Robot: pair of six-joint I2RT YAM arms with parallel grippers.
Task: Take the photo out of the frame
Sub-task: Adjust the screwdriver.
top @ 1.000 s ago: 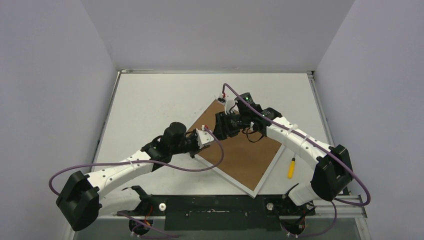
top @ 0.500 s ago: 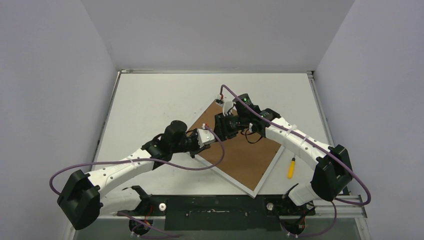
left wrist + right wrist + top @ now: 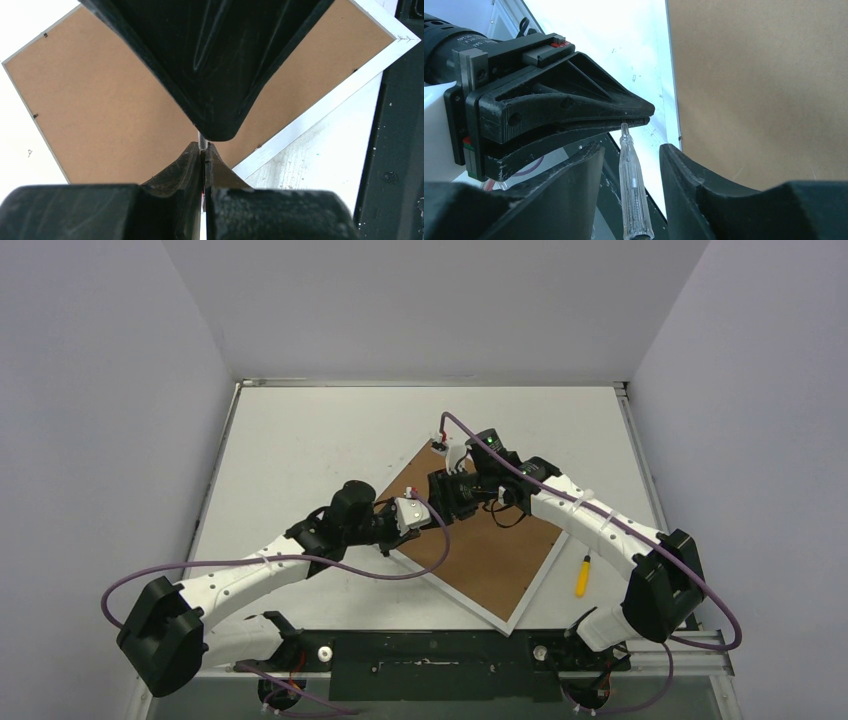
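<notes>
The frame lies face down on the table, its brown backing board up; the board also shows in the left wrist view and the right wrist view. The photo is hidden. My left gripper is shut on the thin metal shaft of a clear-handled screwdriver, above the board's left part. My right gripper faces it tip to tip. Its fingers stand open on either side of the clear handle without touching it.
A yellow-handled screwdriver lies on the table right of the frame. The frame's near corner reaches the black base rail. Grey walls close in the table on three sides.
Both arms have shifted only slightly. The two grippers still meet over the left part of the backing board, the left one shut on the screwdriver shaft.
</notes>
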